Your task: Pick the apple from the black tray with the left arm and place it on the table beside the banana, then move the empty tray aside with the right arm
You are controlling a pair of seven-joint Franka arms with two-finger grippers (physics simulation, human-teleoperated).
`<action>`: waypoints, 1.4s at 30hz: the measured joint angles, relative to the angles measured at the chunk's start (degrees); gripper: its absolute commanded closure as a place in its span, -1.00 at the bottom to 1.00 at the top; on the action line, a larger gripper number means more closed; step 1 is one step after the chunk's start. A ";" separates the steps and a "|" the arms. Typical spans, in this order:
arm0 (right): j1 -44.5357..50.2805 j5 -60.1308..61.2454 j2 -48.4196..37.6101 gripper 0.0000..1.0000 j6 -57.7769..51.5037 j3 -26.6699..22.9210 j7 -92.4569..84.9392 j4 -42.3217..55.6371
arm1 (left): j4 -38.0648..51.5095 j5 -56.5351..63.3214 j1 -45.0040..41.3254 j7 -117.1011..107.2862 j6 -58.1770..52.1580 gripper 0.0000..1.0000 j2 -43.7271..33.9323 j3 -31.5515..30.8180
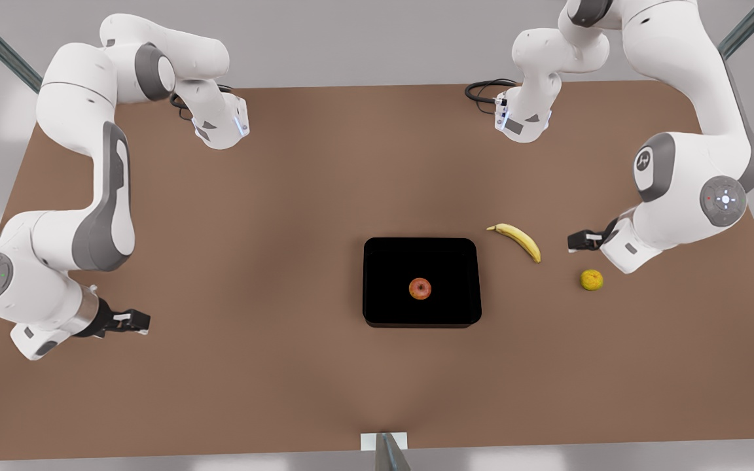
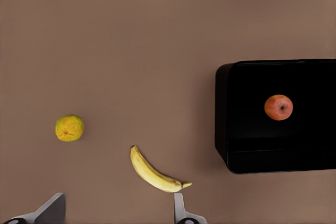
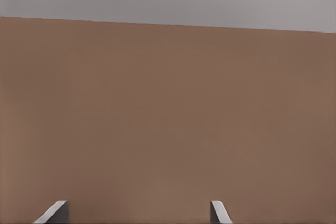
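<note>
The apple (image 1: pixel 420 288) (image 2: pixel 279 107), red-orange and small, lies near the middle of the glossy black tray (image 1: pixel 383 261) (image 2: pixel 236 150) on the brown table (image 1: pixel 252 229). The yellow banana (image 1: pixel 516 240) (image 2: pixel 152 171) lies on the table just to the front view's right of the tray. My left gripper (image 1: pixel 573 241) (image 2: pixel 118 216) hangs open and empty beyond the banana, at the front view's right, apart from both fruit and tray. My right gripper (image 1: pixel 141 322) (image 3: pixel 137 214) waits open at the front view's left, far from the tray, over bare table.
A yellow-green round fruit (image 1: pixel 591 280) (image 2: pixel 69 128) lies on the table close below the left gripper in the front view. A wide stretch of bare tabletop separates the tray from the right gripper. Both arm bases stand at the table's far edge.
</note>
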 measured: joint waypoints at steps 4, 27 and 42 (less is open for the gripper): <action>0.47 -1.01 2.79 -1.00 2.64 -0.14 -0.32 -1.46 | 0.98 0.11 -4.67 0.31 1.47 -1.00 0.74 -0.02; 1.29 -2.45 0.26 -1.00 6.63 -0.07 -0.90 -1.44 | 3.46 -0.56 -29.28 -26.49 31.14 -1.00 29.30 0.24; 1.33 -2.45 0.27 -1.00 6.54 -0.08 -0.97 -1.44 | 0.21 3.42 -29.65 -31.62 40.03 -1.00 33.11 0.23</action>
